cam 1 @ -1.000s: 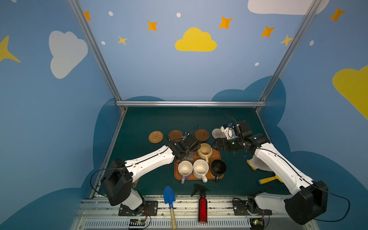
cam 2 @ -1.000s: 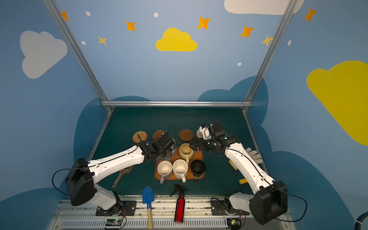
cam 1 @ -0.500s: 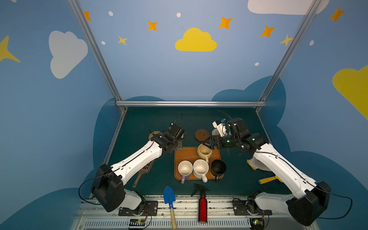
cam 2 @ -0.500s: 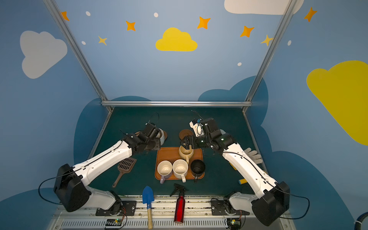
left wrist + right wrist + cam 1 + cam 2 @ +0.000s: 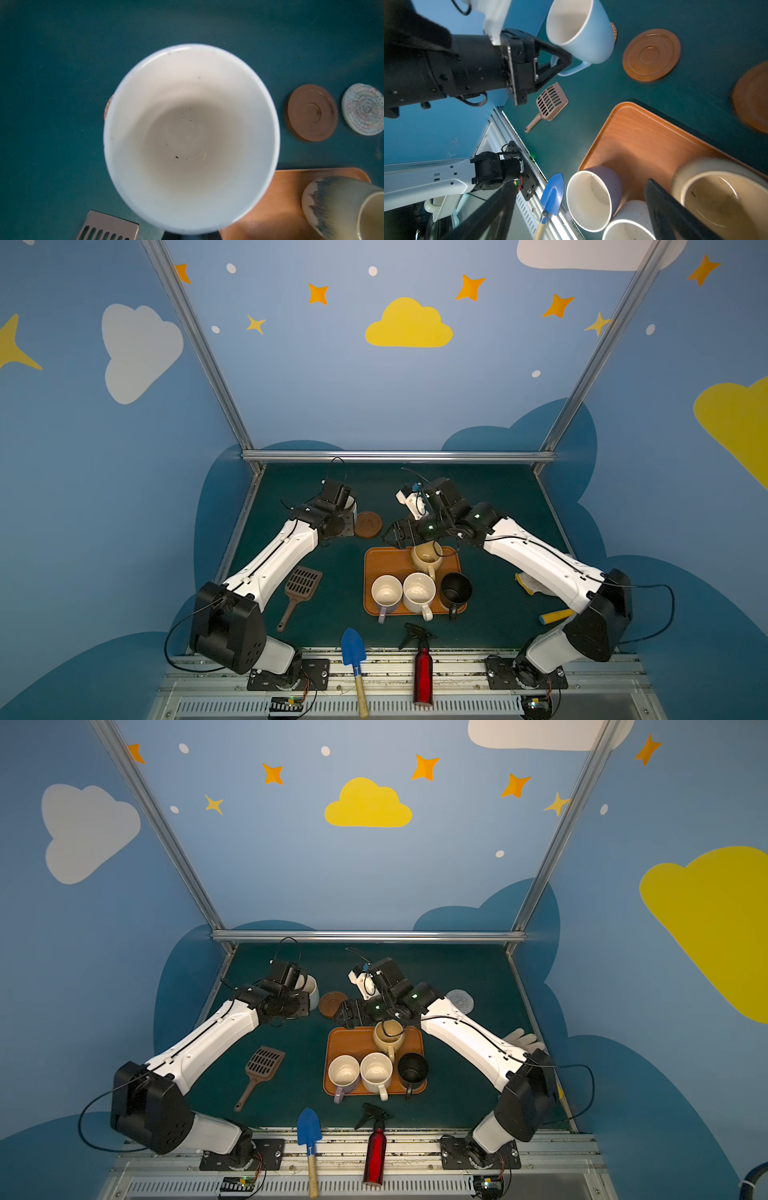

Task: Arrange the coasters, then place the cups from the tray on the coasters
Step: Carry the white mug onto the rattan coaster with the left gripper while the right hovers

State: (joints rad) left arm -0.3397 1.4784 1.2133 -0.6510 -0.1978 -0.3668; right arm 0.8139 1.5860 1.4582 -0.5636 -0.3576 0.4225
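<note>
My left gripper [image 5: 564, 61] is shut on the handle of the light blue cup [image 5: 579, 31], seen at the back left in a top view [image 5: 309, 988]. The cup's base is at the tan woven coaster [image 5: 613, 31]; I cannot tell if they touch. Beside it lie a dark brown coaster [image 5: 368, 524], a second dark brown one [image 5: 751, 97] and a pale grey rope coaster [image 5: 459, 1000]. The tray [image 5: 376, 560] holds the tan-yellow cup [image 5: 426, 556], lavender cup [image 5: 386, 593], cream speckled cup [image 5: 419, 592] and black cup [image 5: 456, 591]. My right gripper [image 5: 397, 533] stands open at the tray's back edge, beside the tan-yellow cup.
A brown slotted scoop [image 5: 301, 583] lies left of the tray. A blue trowel [image 5: 353, 649] and a red spray bottle [image 5: 423, 672] lie at the front edge. Under the right arm are a white glove [image 5: 523, 1040] and a yellow-handled thing [image 5: 555, 616].
My left arm carried the light blue cup from the tray to the back left, over the tan coaster. My right gripper swung left from the grey coaster to the tray's back edge.
</note>
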